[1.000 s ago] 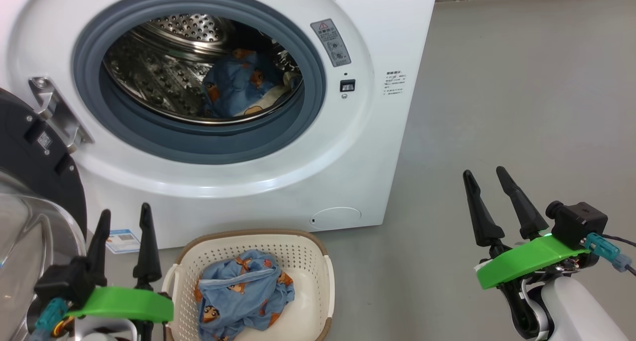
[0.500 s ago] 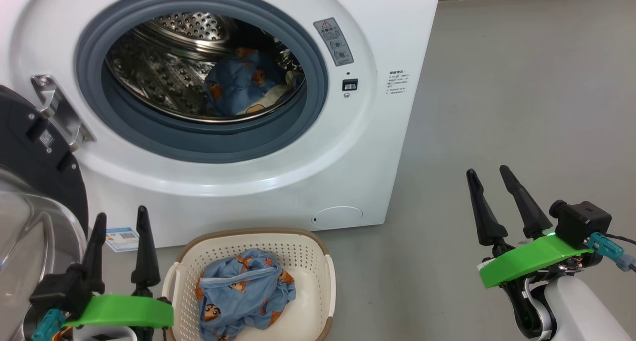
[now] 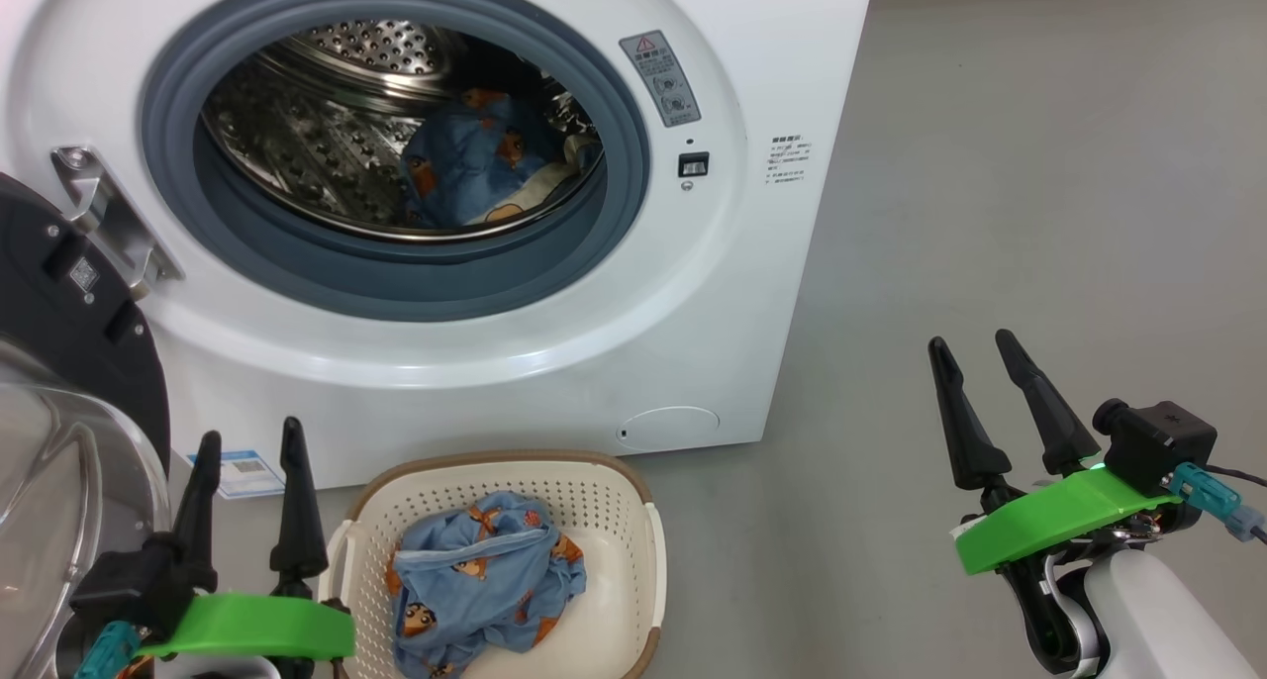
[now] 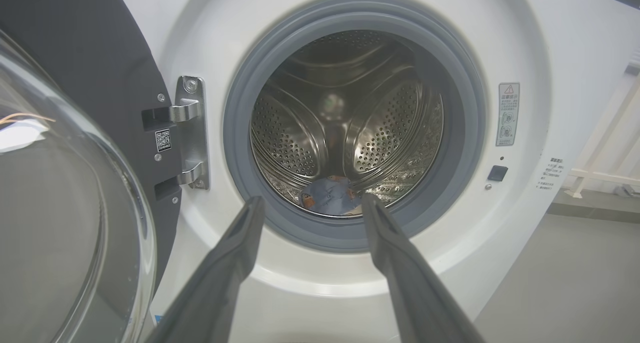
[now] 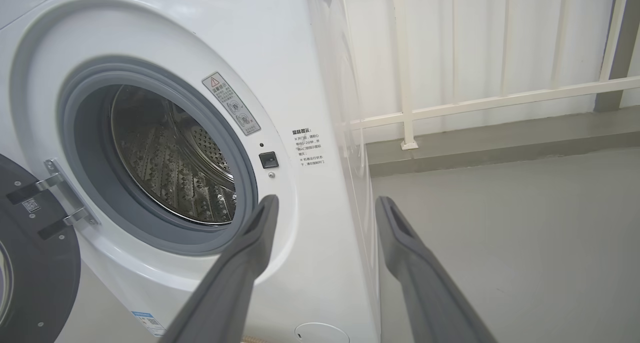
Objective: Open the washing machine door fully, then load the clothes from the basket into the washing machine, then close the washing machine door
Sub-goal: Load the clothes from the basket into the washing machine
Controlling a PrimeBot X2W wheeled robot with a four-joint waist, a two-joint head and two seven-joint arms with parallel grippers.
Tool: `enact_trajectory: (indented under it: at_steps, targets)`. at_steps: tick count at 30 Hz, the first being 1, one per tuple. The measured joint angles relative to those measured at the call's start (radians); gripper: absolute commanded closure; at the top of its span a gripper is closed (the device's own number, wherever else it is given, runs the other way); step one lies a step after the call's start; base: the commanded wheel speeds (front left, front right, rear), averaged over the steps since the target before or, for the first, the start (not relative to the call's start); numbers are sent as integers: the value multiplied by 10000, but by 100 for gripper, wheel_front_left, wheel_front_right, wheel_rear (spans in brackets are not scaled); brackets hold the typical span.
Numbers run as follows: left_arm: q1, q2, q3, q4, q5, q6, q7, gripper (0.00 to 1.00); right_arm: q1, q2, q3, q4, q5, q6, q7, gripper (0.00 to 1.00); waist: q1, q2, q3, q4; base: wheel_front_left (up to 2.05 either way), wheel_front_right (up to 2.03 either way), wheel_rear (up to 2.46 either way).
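Observation:
The white washing machine (image 3: 693, 293) stands with its door (image 3: 59, 362) swung wide open to the left, glass bowl (image 4: 60, 223) facing out. One piece of the blue printed clothes (image 3: 475, 159) lies inside the steel drum (image 4: 345, 133). Another bundle of clothes (image 3: 480, 580) rests in the cream basket (image 3: 653, 560) on the floor before the machine. My left gripper (image 3: 249, 441) is open and empty, just left of the basket. My right gripper (image 3: 975, 347) is open and empty over bare floor, well right of the machine.
Grey floor (image 3: 1039, 214) stretches to the right of the machine. A white railing (image 5: 500, 100) and wall stand behind it. The door hinge (image 4: 192, 133) sits at the left of the grey rubber seal (image 4: 470, 133).
The left gripper drifted slightly left, then a little right. The head camera shifted slightly. The right gripper, clothes and basket have stayed put.

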State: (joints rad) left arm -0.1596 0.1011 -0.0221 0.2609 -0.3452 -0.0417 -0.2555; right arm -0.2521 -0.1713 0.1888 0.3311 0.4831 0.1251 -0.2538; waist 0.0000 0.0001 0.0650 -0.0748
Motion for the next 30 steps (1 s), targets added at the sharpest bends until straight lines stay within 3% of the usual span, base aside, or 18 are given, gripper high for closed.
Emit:
enact_trajectory:
  at_steps: [30]
  targets:
    - [-5, 17, -318, 4, -236, 136, 107, 0, -2, 21, 10, 0, -15, 0, 0, 0, 0, 0, 326, -131, 0, 0, 0]
